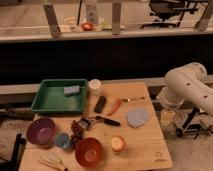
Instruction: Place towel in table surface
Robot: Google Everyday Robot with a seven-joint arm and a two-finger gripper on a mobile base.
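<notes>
The towel [137, 117], a small rumpled patch of soft grey-blue cloth, lay on the table [150, 150] towards its right side, touching nothing else, with the arm clear of the table. The gripper [167, 118] hung just past the table's right edge, below the thick, smooth white arm [187, 87] and apart from the towel. From this angle it was probably what showed as the pale shape there, and I could not tell whether it was open or closed, or holding anything. The table top was pale, matte wood with squared corners. At its back left sat a green tray [45, 107], hard-looking with a raised rim, holding a blue-grey block [71, 90] like a sponge. A short white cup [95, 87] stood just beside the tray. Near the middle lay a curved red chilli [115, 106]. Two round, glossy bowls sat near the front, one purple [41, 131] and one orange [89, 151].
</notes>
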